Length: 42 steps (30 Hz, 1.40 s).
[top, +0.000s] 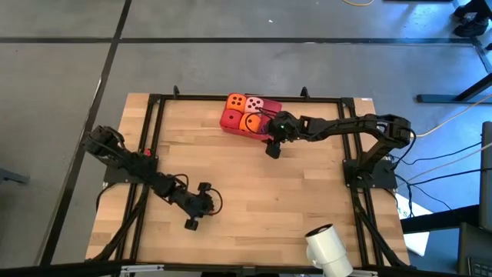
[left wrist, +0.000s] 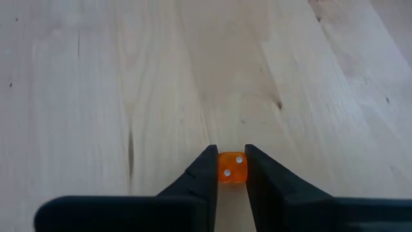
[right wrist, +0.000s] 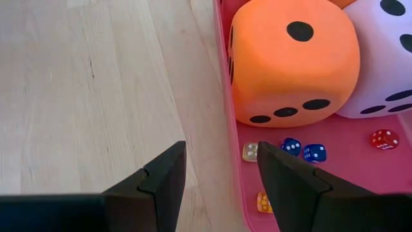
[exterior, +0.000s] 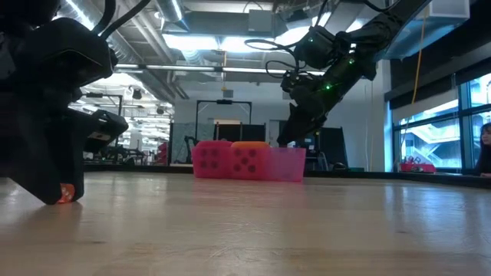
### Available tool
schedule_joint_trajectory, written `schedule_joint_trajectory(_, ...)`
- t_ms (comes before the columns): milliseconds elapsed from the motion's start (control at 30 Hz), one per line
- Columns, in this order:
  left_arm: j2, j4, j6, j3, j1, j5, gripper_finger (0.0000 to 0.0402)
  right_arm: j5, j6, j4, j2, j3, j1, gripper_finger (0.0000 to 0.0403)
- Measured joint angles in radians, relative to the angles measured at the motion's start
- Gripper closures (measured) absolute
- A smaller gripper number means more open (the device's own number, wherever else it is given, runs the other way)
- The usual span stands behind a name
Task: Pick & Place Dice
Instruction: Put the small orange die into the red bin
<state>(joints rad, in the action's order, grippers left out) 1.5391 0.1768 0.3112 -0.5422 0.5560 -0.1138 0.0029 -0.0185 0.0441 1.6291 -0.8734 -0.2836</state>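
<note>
I'm pinching a tiny translucent orange die (left wrist: 231,169) in my left gripper (left wrist: 230,173) on bare wood; my right gripper (right wrist: 221,169) is hovering spread over the tray (right wrist: 335,171) rim beside a soft orange cube (right wrist: 293,61).

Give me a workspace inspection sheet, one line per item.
Surface: wooden table in a black frame.
Job's things: four big dice sit in the pink tray; small orange die on the wood.
Clutter: tiny coloured dice loose on the tray floor.
Grippers: left gripper shut on the small orange die; right gripper open, empty, straddling the tray wall.
Cables: loose cables on the floor right of the table.
Surroundings: white cylinder at the near edge; person in the room behind.
</note>
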Motion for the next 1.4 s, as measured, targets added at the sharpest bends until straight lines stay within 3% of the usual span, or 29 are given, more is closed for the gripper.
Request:
schedule_joint_trajectory(333, 0.005, 0.112, -0.191, 0.004, -0.097, -0.156, 0.0346, 0.0, 0.0, -0.037, 0.0, 0.0, 0.0, 0.0211)
schedule_joint_trajectory(500, 0.005, 0.191, -0.382, -0.005, -0.245, -0.158, 0.0345, 0.0, 0.0, -0.08, 0.0, 0.0, 0.0, 0.0211)
schedule_joint_trajectory(767, 0.004, 0.209, -0.648, -0.133, -0.532, -0.15, 0.0345, 0.044, -0.023, -0.069, -0.018, 0.0, 0.0, 0.0211)
schedule_joint_trajectory(1033, 0.013, 0.21, -0.76, -0.255, -0.808, 0.095, 0.0345, 0.264, -0.028, -0.046, -0.152, -0.001, -0.003, 0.0211)
schedule_joint_trajectory(1233, 0.113, 0.206, -0.793, -0.373, -0.942, 0.298, 0.0345, 0.266, -0.149, -0.044, -0.204, -0.002, -0.016, 0.0211)
schedule_joint_trajectory(1400, 0.267, 0.206, -0.83, -0.52, -0.983, 0.316, 0.0345, 0.166, -0.181, -0.018, -0.191, -0.002, -0.046, 0.0211)
